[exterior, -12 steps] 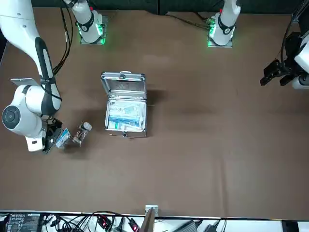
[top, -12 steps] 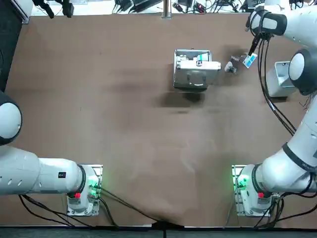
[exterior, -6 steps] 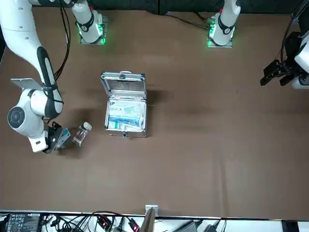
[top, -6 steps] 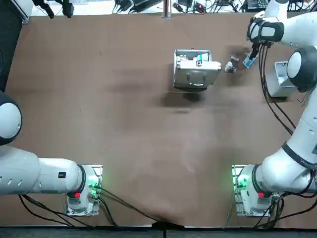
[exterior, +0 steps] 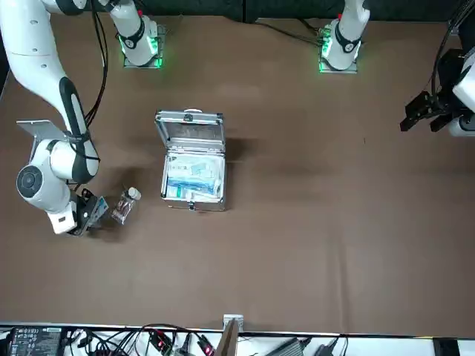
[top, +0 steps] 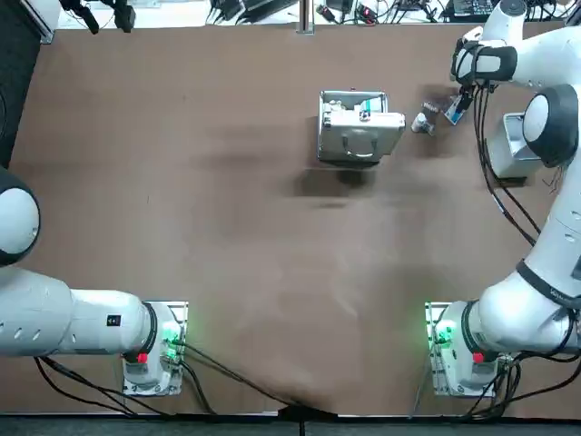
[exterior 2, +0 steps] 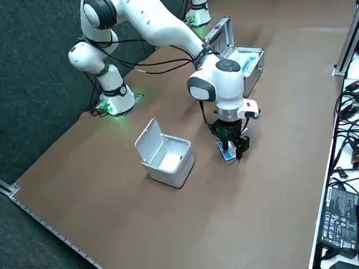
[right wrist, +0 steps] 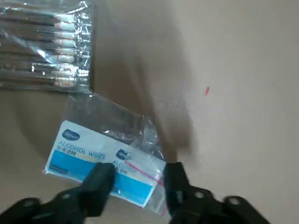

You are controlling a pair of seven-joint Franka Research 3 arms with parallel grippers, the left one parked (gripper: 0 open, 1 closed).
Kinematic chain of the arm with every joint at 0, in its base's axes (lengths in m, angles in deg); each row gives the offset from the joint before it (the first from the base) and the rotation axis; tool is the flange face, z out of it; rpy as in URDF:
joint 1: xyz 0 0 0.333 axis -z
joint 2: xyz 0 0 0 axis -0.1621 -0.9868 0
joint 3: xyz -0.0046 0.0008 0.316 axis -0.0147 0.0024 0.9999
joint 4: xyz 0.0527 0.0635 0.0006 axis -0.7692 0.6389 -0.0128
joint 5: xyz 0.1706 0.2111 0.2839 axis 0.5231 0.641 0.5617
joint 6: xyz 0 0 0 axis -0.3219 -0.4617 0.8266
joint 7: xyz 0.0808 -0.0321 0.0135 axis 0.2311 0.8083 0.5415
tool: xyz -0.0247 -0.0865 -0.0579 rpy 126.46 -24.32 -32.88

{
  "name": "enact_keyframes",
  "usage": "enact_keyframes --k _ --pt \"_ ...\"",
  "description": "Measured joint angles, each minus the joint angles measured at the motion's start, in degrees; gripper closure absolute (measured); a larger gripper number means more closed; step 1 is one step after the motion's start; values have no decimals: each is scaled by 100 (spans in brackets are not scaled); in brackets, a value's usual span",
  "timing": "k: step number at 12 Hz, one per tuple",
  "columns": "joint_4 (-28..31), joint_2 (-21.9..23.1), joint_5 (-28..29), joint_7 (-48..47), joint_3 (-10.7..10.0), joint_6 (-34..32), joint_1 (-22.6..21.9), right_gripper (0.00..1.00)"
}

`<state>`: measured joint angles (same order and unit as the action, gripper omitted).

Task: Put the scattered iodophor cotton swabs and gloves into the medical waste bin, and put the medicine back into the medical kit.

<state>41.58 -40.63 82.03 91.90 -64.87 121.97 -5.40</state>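
Medical waste bin (exterior 2: 170, 175), lid thrown back, close by the table's (top: 272, 236) right edge. Further out, medical kit (exterior: 190, 135) propped open toward the far edge, blue-and-white packs lying inside. Beyond it, cotton swab packet (right wrist: 44, 46) flat on the table between kit and right gripper (right wrist: 135, 173). Farthest, near the far right corner, gripper low over the tabletop, fingers open over one end of alcohol wipes packet (right wrist: 100, 161), clear wrapper just beside the swab packet's edge.
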Motion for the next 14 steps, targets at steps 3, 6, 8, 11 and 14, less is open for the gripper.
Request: enact_keyframes --k 3,6,8,11,14 --pt "-20 1 -1 3 0 0 0 48" --pt "-28 29 -1 3 3 0 -2 88" --pt "-28 29 -1 3 3 0 -2 94" --pt "-40 30 3 0 3 0 0 99" --pt "-157 100 6 -3 0 -213 48 99"
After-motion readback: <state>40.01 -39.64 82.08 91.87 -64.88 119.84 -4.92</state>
